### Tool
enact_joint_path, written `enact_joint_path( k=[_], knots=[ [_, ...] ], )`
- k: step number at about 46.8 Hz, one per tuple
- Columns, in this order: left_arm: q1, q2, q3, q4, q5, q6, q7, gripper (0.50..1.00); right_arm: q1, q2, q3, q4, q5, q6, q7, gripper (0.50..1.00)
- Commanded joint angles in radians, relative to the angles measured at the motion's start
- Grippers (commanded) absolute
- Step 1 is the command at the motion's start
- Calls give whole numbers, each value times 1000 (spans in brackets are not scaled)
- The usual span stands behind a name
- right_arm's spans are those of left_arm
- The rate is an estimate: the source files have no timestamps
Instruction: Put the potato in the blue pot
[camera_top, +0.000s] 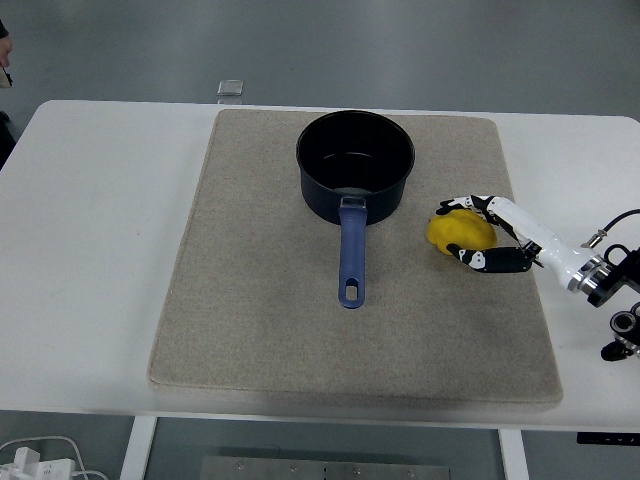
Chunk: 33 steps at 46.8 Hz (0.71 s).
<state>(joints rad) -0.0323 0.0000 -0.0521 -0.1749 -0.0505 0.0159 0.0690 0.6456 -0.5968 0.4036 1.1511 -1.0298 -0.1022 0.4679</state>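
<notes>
the white table (90, 230) carries a beige mat (250, 300), and nothing of the left arm shows. toward the back of the mat stands the blue pot (355, 165), upright and empty as far as one can see, its handle (351, 255) pointing at the near edge. just right of the pot, on the mat, lies the potato (460, 233), yellow and rounded, apart from the pot wall. the right hand (490, 235) comes in from the right edge and cups it, fingers (462, 206) curled over the far side and the thumb (480, 261) under the near side, so they look closed around the potato, though how firm the contact is cannot be told. the step in hand seems to be starting to lift the potato. to do it well, the grip should hold evenly on both sides so the round potato doesn't squirt out, then lift clear of the rim before moving left, and release low over the pot's middle, keeping away from the handle.
</notes>
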Motion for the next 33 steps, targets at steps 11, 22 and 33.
enact_joint_path(
  k=[11,22,33],
  knots=[
    [0,0,0,3,-2,-1,0,999,71,-15,-5,1,8,7,-5,500],
    [-1,0,0,-3,0,-1,0,999,157,-58,-23,-1,42,29,-11,500],
    [-6,0,0,0,0,-1,0,999,278,-66,-98,-2,91,38,-14,500]
  ],
)
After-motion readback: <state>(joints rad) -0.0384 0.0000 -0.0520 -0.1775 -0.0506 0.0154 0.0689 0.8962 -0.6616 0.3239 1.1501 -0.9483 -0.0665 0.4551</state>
